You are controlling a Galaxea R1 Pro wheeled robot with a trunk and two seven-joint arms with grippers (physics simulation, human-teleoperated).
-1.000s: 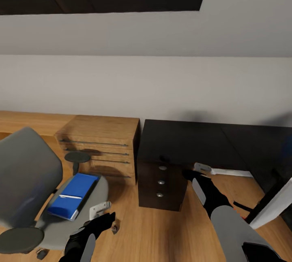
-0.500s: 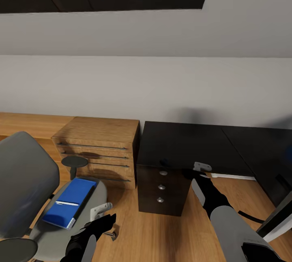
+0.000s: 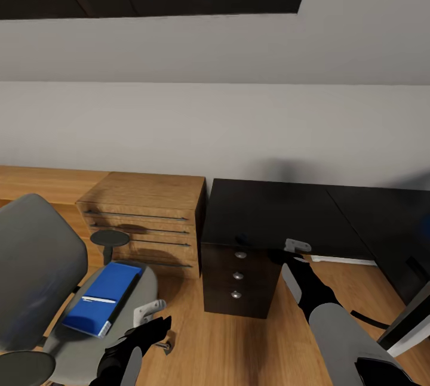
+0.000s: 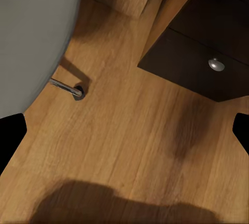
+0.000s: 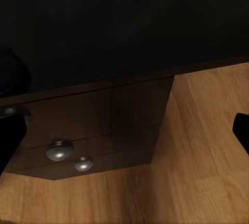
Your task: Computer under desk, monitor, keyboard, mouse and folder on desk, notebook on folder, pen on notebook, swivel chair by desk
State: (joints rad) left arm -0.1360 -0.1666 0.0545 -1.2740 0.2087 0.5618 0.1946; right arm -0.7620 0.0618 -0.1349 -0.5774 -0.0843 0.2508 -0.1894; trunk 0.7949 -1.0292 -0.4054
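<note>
The flat bright blue folder (image 3: 98, 298) lies on the grey padded swivel chair (image 3: 36, 266) at near left, something thin and white atop it. The long black desk (image 3: 286, 213), right, looks nearly bare here, so the arranging is largely undone. Left gripper (image 3: 156, 320) and right gripper (image 3: 280, 253): both open.

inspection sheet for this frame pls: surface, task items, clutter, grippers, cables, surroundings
Surface: desk, black top, small dark object near the front edge.
Job's things: folder, blue, lies on the swivel chair seat with a thin white item on top. A slanted white-and-black panel at the head view's right edge cannot be identified.
Clutter: nothing seen.
Grippers: left gripper beside the chair seat, holding nothing; right gripper by the desk's front edge above the dark drawer unit. Both are open.
Cables: dark line on the wood floor at right, possibly a cable.
Surroundings: oak drawer unit, white wall.
</note>
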